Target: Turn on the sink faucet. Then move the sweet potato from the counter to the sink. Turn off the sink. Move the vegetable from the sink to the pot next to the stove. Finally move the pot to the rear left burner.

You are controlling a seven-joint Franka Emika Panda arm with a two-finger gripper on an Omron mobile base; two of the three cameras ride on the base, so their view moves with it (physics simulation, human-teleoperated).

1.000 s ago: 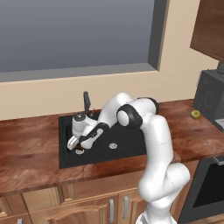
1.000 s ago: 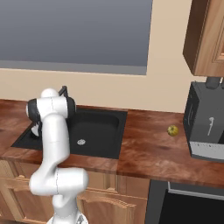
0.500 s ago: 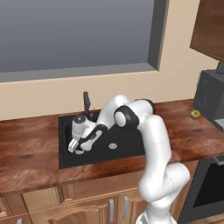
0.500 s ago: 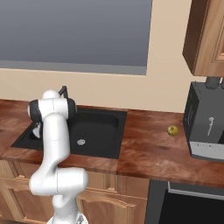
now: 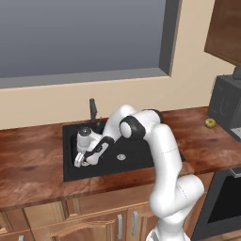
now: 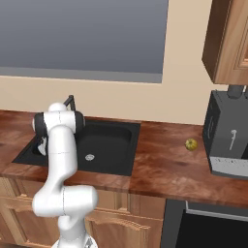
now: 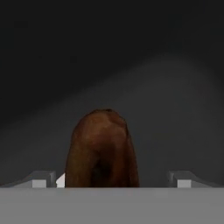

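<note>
With its jaws spread wide and gripping nothing, the pincer (image 5: 81, 160) hangs low inside the left part of the sink (image 5: 141, 162), the hand pointed down into the basin. Seen from the hand camera, the sweet potato (image 7: 101, 151) lies on the dark sink floor squarely between the two fingertips (image 7: 40, 180), which stand clear of it on either side. Whether the potato was just let go or is about to be picked up cannot be told from this moment alone.

Just behind the hand, at the far edge of the basin, stands the faucet (image 5: 93, 109); no running water can be made out, so whether it is on or off stays unclear. Around the sink runs the brown wooden counter (image 6: 164, 164). Well to the right on it sits a small yellow-green fruit (image 6: 192, 144), near a dark appliance (image 6: 227, 140).

As a judgement: the vegetable has reached the sink, so the first two steps look done. Left to do, at the least, are lifting the potato out to the pot by the stove and carrying that pot to the rear left burner; shutting off the water may also remain.
</note>
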